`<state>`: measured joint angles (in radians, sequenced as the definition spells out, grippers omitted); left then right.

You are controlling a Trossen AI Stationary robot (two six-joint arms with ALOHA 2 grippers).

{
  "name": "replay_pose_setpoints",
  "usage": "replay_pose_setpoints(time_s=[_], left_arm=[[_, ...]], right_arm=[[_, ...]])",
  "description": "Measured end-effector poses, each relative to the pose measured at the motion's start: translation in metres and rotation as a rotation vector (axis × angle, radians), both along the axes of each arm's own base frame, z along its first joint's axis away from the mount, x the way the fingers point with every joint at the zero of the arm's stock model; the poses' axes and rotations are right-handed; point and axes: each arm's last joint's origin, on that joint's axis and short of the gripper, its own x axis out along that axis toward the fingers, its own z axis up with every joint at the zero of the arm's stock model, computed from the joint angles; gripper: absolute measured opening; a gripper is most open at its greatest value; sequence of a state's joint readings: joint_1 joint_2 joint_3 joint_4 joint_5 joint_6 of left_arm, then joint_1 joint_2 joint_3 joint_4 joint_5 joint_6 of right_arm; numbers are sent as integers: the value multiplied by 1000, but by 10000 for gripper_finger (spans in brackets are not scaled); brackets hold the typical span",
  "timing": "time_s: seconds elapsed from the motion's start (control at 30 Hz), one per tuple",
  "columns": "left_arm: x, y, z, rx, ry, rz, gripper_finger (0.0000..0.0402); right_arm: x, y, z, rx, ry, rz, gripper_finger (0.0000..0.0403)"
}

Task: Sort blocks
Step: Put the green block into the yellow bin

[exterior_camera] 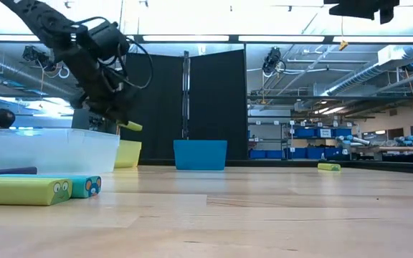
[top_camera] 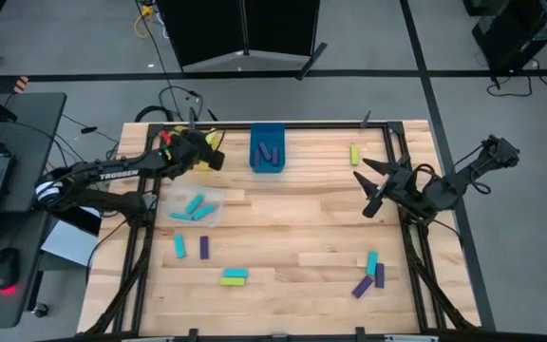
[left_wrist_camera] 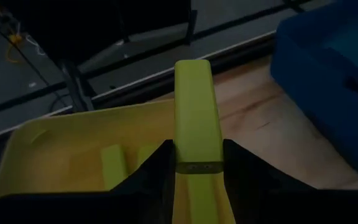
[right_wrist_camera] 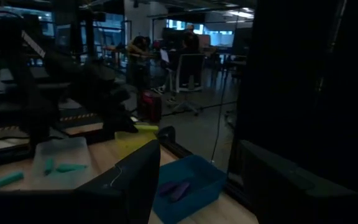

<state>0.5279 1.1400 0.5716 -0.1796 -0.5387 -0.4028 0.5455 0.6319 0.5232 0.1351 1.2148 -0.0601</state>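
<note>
Blocks lie scattered over the wooden table (top_camera: pixel 292 228) in the high view, some sorted already into the blue bin (top_camera: pixel 268 149) at upper centre, the clear bin (top_camera: pixel 194 207) at centre left and the yellow bin (left_wrist_camera: pixel 73 146). The left gripper (left_wrist_camera: pixel 197 163), at upper left, is clamped on a lime block (left_wrist_camera: pixel 195 118) above the yellow bin, while the right gripper (top_camera: pixel 372 186), at centre right, hangs partly open, empty. The blocks look light, stiff and smooth, best pinched across their narrow sides at mid-length.

Worktop (top_camera: pixel 302 228): pale wood planks in a black frame. Blocks (top_camera: pixel 234 276): lime yellow-green, teal-cyan and dark purple. Block between the left gripper's (left_wrist_camera: pixel 196 163) dark jaws: lime yellow-green. Bins at upper centre of the high view: yellow bin (left_wrist_camera: pixel 73 137), blue bin (top_camera: pixel 267 148) holding purple blocks. Clear bin (top_camera: pixel 194 207) holds teal ones.
</note>
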Motion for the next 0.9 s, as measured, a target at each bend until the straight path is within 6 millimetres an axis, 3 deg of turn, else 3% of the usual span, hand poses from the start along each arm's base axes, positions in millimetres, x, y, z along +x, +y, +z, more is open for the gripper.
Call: replay_pose_setpoints(time_s=[0.27,0.53,0.9], left_arm=[[-15,9,-19,-90,-24,2,113],[-20,11,-23,-106,-11,9,116],[-21,12,-23,-96,-1,20,178]], right_arm=[[1,-2,1,8,-10,-19,225],[1,-3,5,21,-44,-19,225],[1,-3,5,42,-62,-19,225]])
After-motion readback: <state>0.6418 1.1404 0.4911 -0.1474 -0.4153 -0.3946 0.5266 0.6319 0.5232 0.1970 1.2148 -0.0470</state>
